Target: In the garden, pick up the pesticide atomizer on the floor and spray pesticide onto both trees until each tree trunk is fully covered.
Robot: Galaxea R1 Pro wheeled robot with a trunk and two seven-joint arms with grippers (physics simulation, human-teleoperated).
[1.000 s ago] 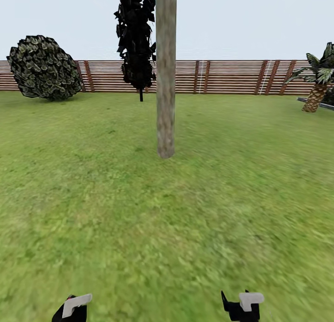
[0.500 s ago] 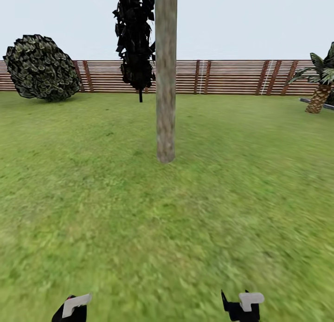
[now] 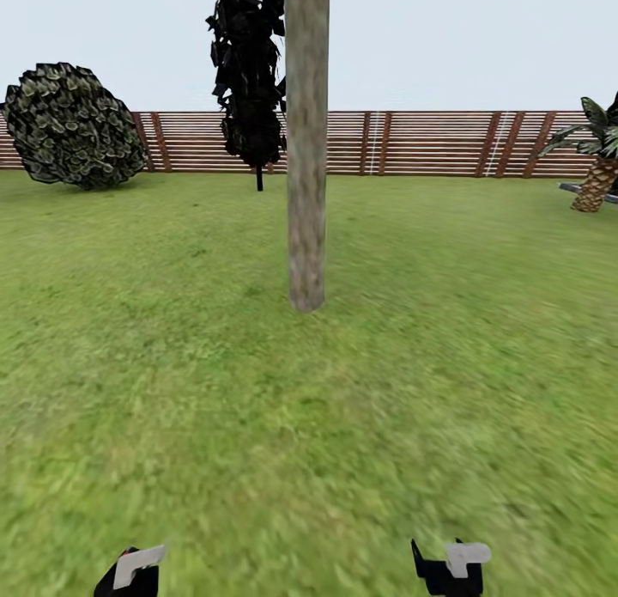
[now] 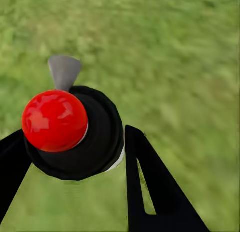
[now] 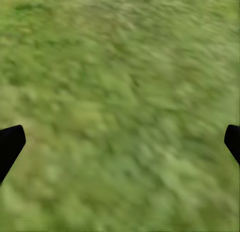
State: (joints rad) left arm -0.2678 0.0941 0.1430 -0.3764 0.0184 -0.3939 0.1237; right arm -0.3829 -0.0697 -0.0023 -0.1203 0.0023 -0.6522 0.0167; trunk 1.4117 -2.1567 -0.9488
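**Atomizer in left gripper, trunk ahead**

Left gripper fingers clamp the pesticide atomizer, red knob up, over lawn. Right gripper fingers spread wide, nothing between. Tree trunk stands mid-lawn ahead. Beyond: round bush, dark tree, palm, fence.

No text, label, brand, number or sign can be read anywhere in these views.
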